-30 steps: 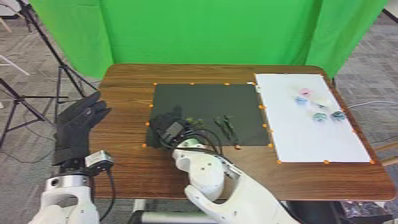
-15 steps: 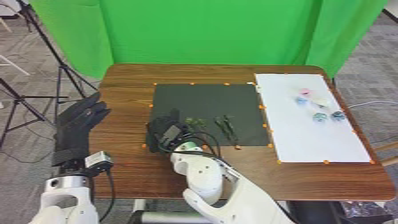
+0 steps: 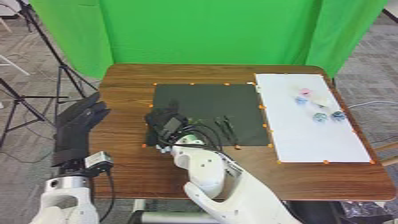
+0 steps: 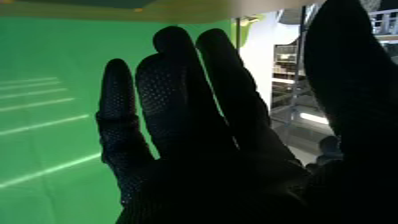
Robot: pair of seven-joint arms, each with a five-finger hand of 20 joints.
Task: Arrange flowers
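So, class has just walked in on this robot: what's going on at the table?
The robot's right hand is over the left part of the dark mat, fingers straight, with nothing visibly held. Green stems lie on the mat to its right. The pink and bluish pieces, probably flower heads, are on the white sheet. The left hand is by the table's left edge, handling nothing.

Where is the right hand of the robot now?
In the head view, the right hand is over the left edge of the dark mat, just left of the green stems.
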